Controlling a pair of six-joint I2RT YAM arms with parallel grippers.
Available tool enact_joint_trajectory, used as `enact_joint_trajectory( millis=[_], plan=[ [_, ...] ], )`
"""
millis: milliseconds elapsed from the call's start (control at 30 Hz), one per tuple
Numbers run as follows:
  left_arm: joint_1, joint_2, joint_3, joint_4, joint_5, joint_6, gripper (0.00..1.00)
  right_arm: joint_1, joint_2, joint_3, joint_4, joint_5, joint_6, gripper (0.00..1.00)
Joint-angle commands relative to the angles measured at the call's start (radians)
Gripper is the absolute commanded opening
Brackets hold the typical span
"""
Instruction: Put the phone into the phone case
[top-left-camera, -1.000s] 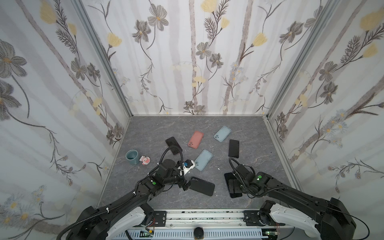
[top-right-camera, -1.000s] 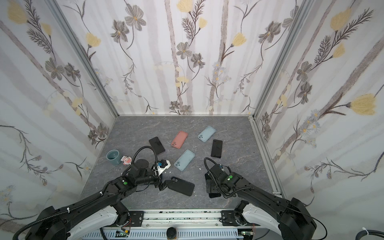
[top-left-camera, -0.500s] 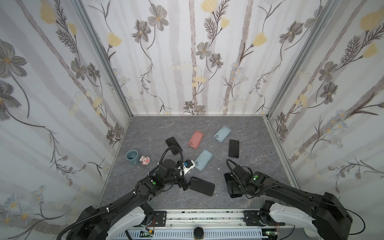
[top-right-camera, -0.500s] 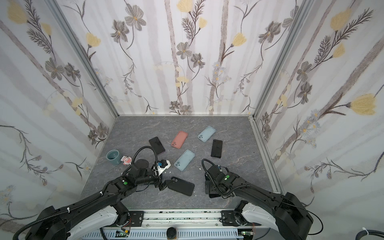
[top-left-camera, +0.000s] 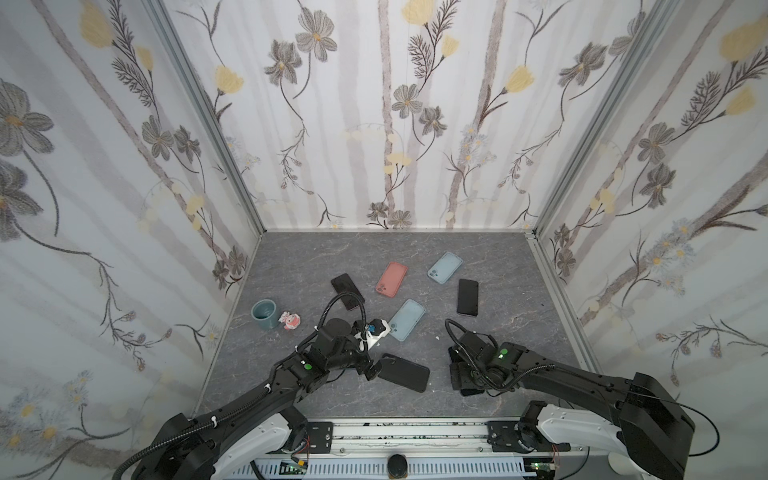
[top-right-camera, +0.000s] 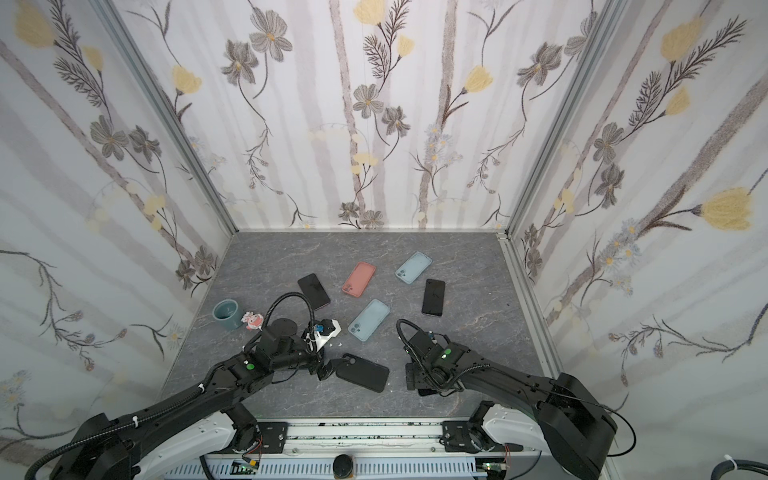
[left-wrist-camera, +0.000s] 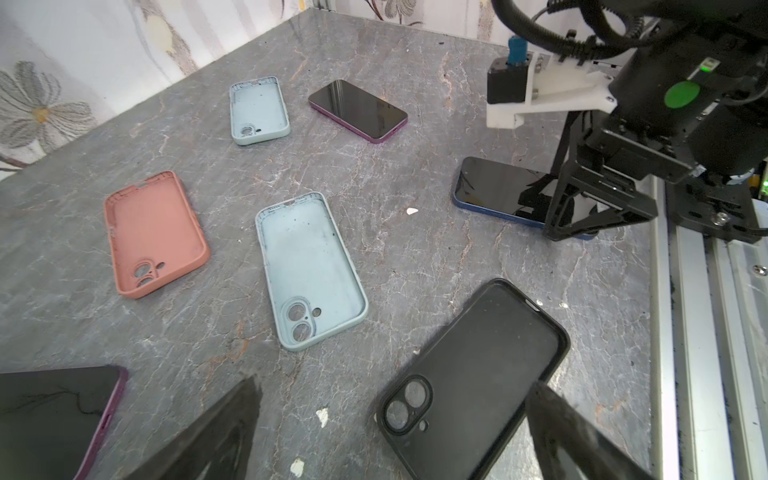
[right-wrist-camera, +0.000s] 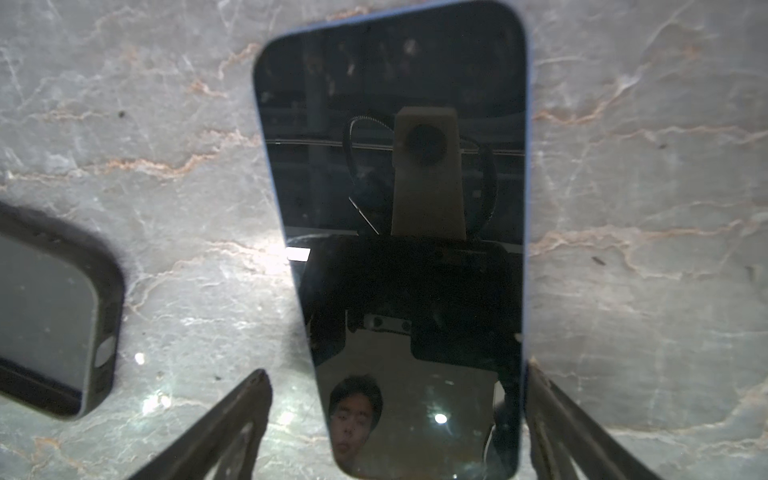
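The right gripper (right-wrist-camera: 395, 370) hung low over the phone (right-wrist-camera: 395, 187), and its jaws stood wide, one on each long side of the phone. In the right wrist view one finger (right-wrist-camera: 540, 399) was just beside the blue edge of the phone, maybe touching it, and the other finger (right-wrist-camera: 245, 399) was apart from it. The jaws did not grip the phone. The phone lay flat on the table (top-left-camera: 374, 257) with the dark screen up, close to the front edge. In both top views the gripper hid most of it.

The black case (left-wrist-camera: 490, 365) lay open side up on the table, near the phone but not touching it, between the two grippers. The left gripper (left-wrist-camera: 395, 383) was also spread wide and held nothing. Its jaws hung at the camera-hole end of the black case, and I could not tell if they touched it.

Farther back on the table lay a light blue case (top-left-camera: 407, 319), a second light blue case (top-left-camera: 444, 267), a pink case (top-left-camera: 391, 279) and two more phones (top-left-camera: 347, 291) (top-left-camera: 467, 297), all apart from each other. A blue-grey cup (top-left-camera: 264, 314) stood near the left wall with a small figure (top-left-camera: 289, 321) just beside it.
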Motion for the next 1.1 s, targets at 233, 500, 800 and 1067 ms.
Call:
enact_joint_trajectory(
  millis=[233,500,800,1067],
  plan=[
    [0.001,-0.118,-0.044,0.121,-0.174,0.030,1.00,0.019,0.096,0.037,-0.009,0.020,-0.022,0.84],
    [0.001,-0.112,-0.015,0.121,-0.238,-0.002,1.00,0.020,0.107,0.027,0.005,0.026,-0.016,0.70],
    [0.001,-0.113,0.051,0.105,-0.346,-0.102,0.97,0.020,0.070,0.015,0.010,0.033,-0.013,0.53],
    [0.001,0.002,0.249,-0.064,-0.407,-0.240,0.96,0.020,-0.068,-0.007,0.058,0.067,-0.031,0.42]
  ],
)
